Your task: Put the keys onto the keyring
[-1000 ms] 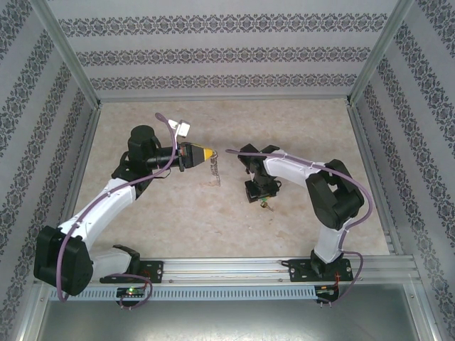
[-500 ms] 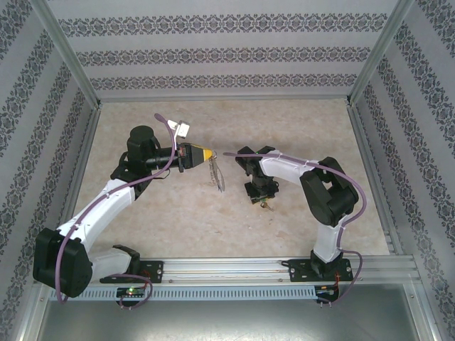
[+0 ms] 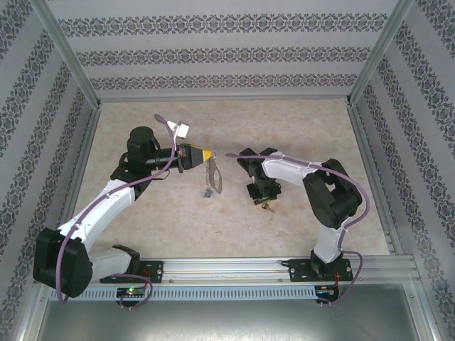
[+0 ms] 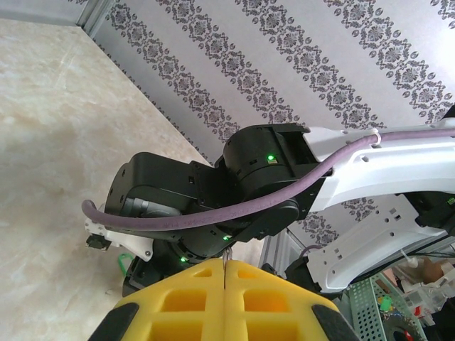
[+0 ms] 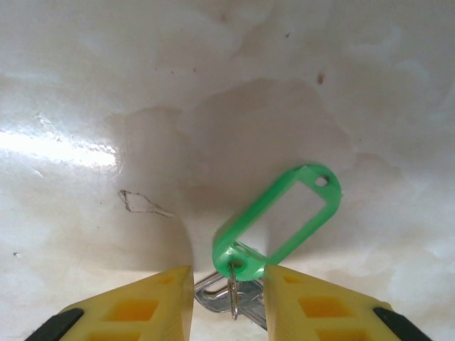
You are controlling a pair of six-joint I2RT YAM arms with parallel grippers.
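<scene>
Closes on key (image 5: 210,293) at its flat head with right gripper (image 5: 227,277), lower centre; likely light, stiff, slick metal, tag (image 5: 279,212) loose. Pinches keyring (image 3: 215,181) in left gripper (image 3: 205,154), centre-left.

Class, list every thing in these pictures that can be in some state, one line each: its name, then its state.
left gripper: shut on the keyring.
keyring: hanging from the left gripper.
right gripper: jaws partly apart, one either side of the key; grip unclear.
key: between the right gripper's fingers, not on the keyring.
green tag: joined to the key by a small ring.
</scene>
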